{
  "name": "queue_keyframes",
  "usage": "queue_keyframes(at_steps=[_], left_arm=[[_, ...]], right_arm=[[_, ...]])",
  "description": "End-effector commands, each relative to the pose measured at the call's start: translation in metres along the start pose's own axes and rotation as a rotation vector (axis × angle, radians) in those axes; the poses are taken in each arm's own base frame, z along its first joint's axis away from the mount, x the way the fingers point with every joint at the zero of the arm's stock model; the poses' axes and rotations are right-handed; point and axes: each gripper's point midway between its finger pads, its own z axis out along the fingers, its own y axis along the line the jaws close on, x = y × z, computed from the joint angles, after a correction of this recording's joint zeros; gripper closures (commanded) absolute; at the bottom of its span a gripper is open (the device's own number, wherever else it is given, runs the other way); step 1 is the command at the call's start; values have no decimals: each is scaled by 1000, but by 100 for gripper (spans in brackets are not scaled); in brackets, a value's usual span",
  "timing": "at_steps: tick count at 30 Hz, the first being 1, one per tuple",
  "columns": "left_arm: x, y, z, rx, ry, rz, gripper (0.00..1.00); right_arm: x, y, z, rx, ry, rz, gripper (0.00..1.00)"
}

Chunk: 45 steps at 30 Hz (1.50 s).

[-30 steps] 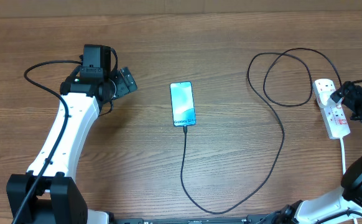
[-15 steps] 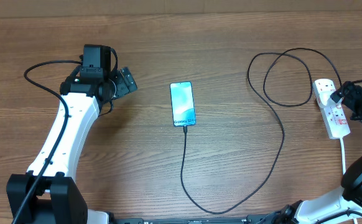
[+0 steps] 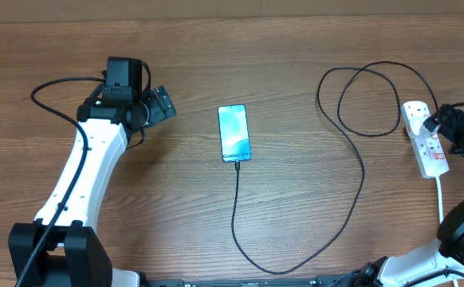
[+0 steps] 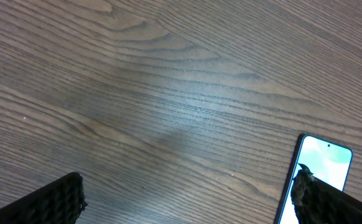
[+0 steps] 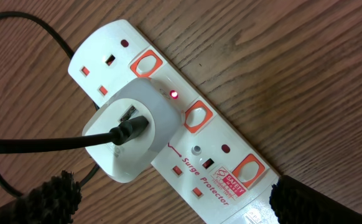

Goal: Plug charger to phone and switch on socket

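Observation:
The phone lies flat mid-table with its cyan screen lit. The charger, a thin black cable, has its plug tip in the phone's near end. It loops right to a white adapter seated in the socket, a white power strip. A small red light glows beside the adapter. My right gripper is open, its fingers spread just above the strip. My left gripper is open and empty, left of the phone. The phone's corner shows in the left wrist view.
The strip's white cord runs toward the near right edge. The charger's curls lie left of the strip. The strip has three red-orange switches. My left arm's black wire arcs at far left.

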Motion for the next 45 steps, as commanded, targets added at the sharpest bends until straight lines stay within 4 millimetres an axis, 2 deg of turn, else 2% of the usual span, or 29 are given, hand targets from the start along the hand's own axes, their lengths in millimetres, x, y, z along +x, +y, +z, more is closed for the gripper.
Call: queue_keyframes(at_steps=[1,8,14,16,20,25,30,34,37,40,42,45], left_arm=[[-5,2,-4,-12,-21,17,0],[-2,3,-2,-15,-13,19,0],[-9,-1,-20,10,-58,16,1],[-14,-2,-34,29,-92,13,0],[-26,-6,-74,83,-187,4,0],[-37,-7,-139,169,-340,-9,0],[-38,-3,-200,248,-482,-22,0],[-33,3,-241,302,-578,-30,0],[-25,9,-264,334,-635,-35,0],[-10,18,-274,354,-669,-38,1],[2,26,-275,361,-681,-40,1],[20,40,-265,338,-690,-49,0]], right_arm=[[-1,2,-5,-1,-15,-14,0],[-1,2,-5,-1,-15,-14,0],[-1,2,-5,-1,-15,-14,0],[-1,2,-5,-1,-15,-14,0],[-1,2,-5,-1,-15,-14,0],[-1,2,-5,-1,-15,-14,0],[-1,2,-5,-1,-15,-14,0],[-1,2,-5,-1,-15,-14,0],[-1,2,-5,-1,-15,-14,0],[-1,2,-5,-1,-15,-14,0],[-1,2,-5,-1,-15,-14,0],[-1,2,-5,-1,-15,-14,0]])
